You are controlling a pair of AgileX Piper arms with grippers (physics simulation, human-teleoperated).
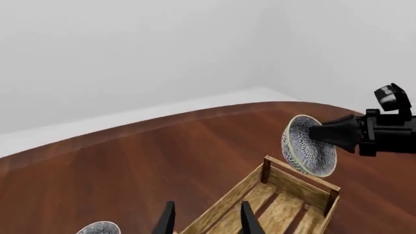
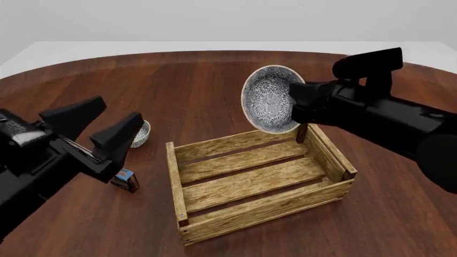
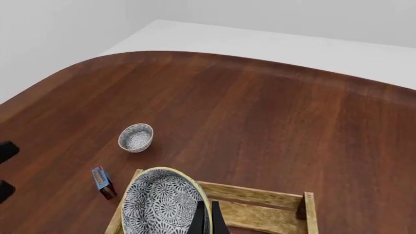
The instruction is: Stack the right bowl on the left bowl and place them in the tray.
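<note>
My right gripper [image 2: 294,105] is shut on the rim of the right bowl [image 2: 268,99], a white bowl with a blue-grey lacy pattern. It hangs tilted on its side in the air above the far edge of the tray [image 2: 214,145], a slatted wooden crate. The right wrist view shows the held bowl [image 3: 161,202] pinched between the fingers [image 3: 208,219]. The left bowl [image 2: 141,134] stands upright on the table left of the tray, partly hidden behind my left gripper [image 2: 114,122]. That gripper is open and empty, hovering just in front of the left bowl [image 3: 136,137].
A small blue box [image 2: 126,180] stands on the table near the tray's left front side, close under my left gripper. The tray [image 1: 286,192] holds nothing. The round wooden table [image 2: 179,75] ends against a pale floor behind.
</note>
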